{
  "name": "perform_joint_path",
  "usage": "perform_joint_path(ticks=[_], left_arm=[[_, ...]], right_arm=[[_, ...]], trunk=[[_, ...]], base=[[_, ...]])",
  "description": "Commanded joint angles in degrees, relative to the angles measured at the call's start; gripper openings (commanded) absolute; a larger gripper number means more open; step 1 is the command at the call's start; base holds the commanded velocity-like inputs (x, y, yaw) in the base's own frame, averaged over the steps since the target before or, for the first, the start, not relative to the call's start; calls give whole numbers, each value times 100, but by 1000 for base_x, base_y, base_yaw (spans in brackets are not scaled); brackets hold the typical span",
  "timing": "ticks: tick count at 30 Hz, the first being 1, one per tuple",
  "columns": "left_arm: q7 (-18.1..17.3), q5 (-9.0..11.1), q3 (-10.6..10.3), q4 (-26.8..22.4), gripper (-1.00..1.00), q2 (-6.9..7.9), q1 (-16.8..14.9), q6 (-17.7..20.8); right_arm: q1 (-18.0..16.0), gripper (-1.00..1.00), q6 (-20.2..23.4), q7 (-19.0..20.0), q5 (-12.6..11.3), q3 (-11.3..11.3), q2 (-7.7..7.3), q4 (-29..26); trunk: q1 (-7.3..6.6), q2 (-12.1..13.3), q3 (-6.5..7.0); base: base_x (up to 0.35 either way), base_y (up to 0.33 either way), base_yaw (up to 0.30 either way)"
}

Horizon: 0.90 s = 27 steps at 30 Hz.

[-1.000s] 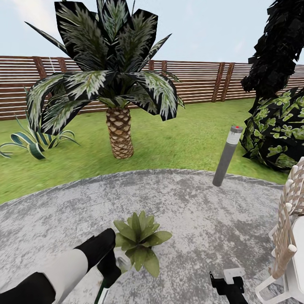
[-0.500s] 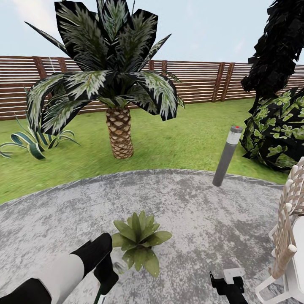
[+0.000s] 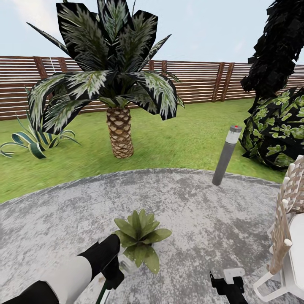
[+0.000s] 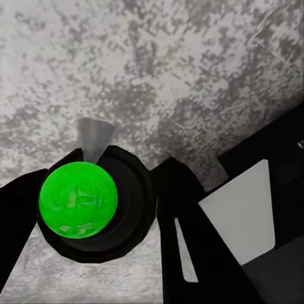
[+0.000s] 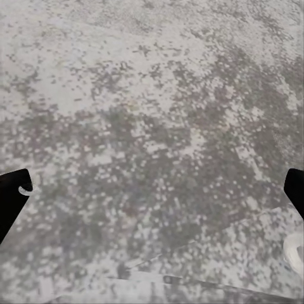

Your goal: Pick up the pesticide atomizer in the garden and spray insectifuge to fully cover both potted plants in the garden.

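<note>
A round, mottled grey paved patio (image 3: 202,211) lies in the foreground, ringed by green lawn (image 3: 177,135). A brown horizontal-slat wooden fence (image 3: 198,80) closes the garden at the back under a pale blue sky.

One small potted plant (image 3: 140,237), a low rosette of broad pointed green leaves, sits on the patio near the robot. The left gripper (image 4: 120,209) is just beside it, on its left; its black fingers (image 4: 183,228) are clamped on the pesticide atomizer (image 4: 78,199), a dark body with a bright green round cap and a grey cone nozzle. Compared with a second ago, the left arm has dipped away and come back toward the plant, now reaching slightly closer.

The right gripper (image 5: 152,209) hovers over bare paving with its fingers (image 5: 12,190) spread wide apart.

Also visible: one scaly-trunked palm (image 3: 118,126), one spiky striped long-leaved plant (image 3: 33,141), one grey bollard post with a red top (image 3: 226,155), one dark leafy bush (image 3: 274,126), and one white lattice chair (image 3: 289,236).
</note>
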Motion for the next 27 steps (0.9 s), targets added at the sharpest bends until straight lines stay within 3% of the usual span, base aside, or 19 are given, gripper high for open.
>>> perform_joint_path(ticks=[1, 4, 6, 10, 18, 21, 22, 24, 26, 27], left_arm=[[-48, -61, 111, 13, -100, 8, -3, -1], [-23, -54, 373, 71, -100, 2, 24, -263], [-11, -49, 408, 52, -100, -17, 47, -344], [-11, -65, 433, 71, -100, -228, 67, -403], [61, -71, 434, 45, -100, -193, 275, -450], [126, -71, 532, 12, -100, -177, 279, -453], [217, -71, 683, -6, -100, -166, 279, -457], [558, -70, 1219, -211, -100, -155, 279, -496], [916, -70, 1627, -450, -100, -152, 279, -527], [1050, -78, 1756, -499, -100, -152, 279, -534]], right_arm=[[-3, 100, -14, -20, -40, 50, -1, 3], [-3, 100, -14, -20, -40, 50, 1, 3], [-3, 100, -14, -20, -40, 50, 17, 3], [-3, 100, -14, -20, -40, 50, 34, 3], [-3, 100, -14, -20, -40, 50, 34, 3], [-3, 100, -14, -20, -40, 50, 34, 3], [-3, 100, -14, -20, -40, 50, 33, 3], [-3, 100, -14, -20, -40, 50, 34, 3], [-3, 100, -14, -20, -40, 50, 33, 3], [-3, 100, -14, -20, -40, 50, 34, 3]], trunk=[[-1, -2, -5], [-1, -2, -5], [-1, -2, -5], [-1, -2, -5], [-1, -2, -5], [-1, -2, -5], [-1, -2, -5], [-1, -2, -5], [-1, -2, -5], [-1, -2, -5]], base=[[-7, 0, 0], [-2, 0, 0], [0, 0, 0], [0, 0, 0], [0, 0, 0], [0, 0, 0], [0, 0, 0], [0, 0, 0], [0, 0, 0], [0, 0, 0]])
